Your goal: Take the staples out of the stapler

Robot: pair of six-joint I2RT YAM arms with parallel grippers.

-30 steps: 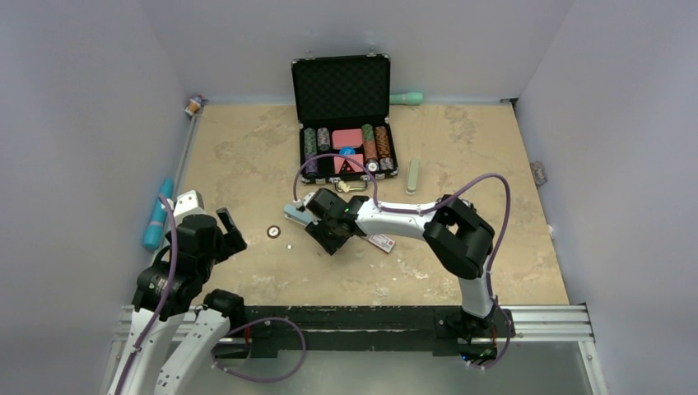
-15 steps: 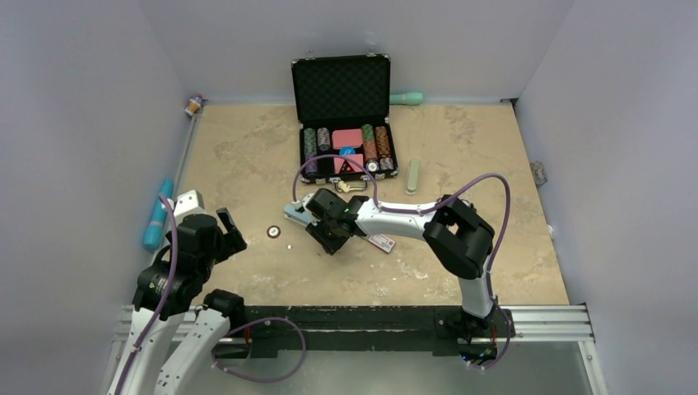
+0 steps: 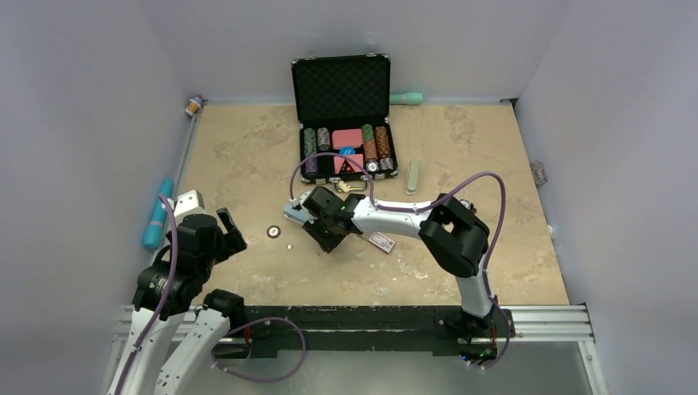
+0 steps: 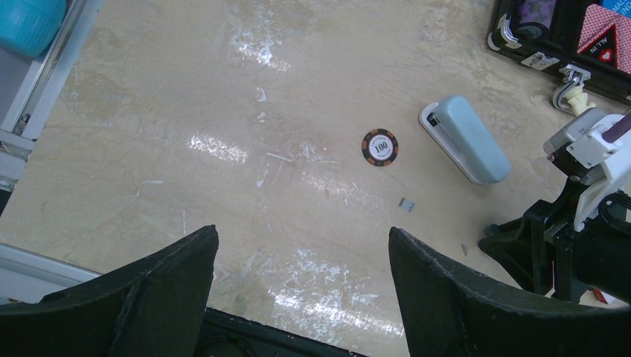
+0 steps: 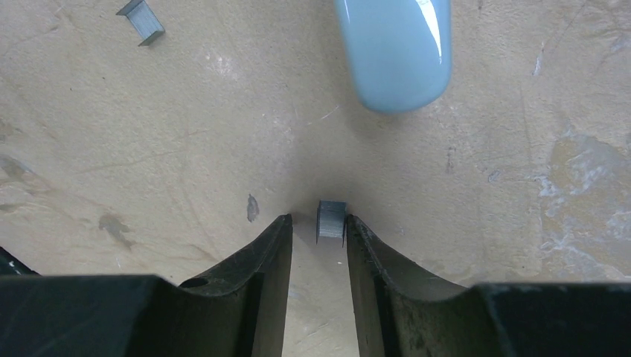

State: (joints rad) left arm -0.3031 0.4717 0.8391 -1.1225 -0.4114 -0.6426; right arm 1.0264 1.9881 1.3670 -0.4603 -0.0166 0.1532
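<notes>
Noted slight leftward shift of right tool (image 5: 318, 227), narrowly parted and empty, small silver-grey metal staple strip (image 5: 332, 219) lying on tan bench (image 5: 186, 134) directly ahead at its tip gap; left tool (image 4: 303, 238) wide open, farther off.

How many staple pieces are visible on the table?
2. One staple piece lies loose near the stapler; another staple piece sits at the tips of the right tool. More may be hidden.

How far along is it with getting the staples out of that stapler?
One staple strip lies loose near the stapler; a second strip sits at the barely parted tips of the right gripper. The left gripper hangs open. Whether more remain inside is hidden.
</notes>
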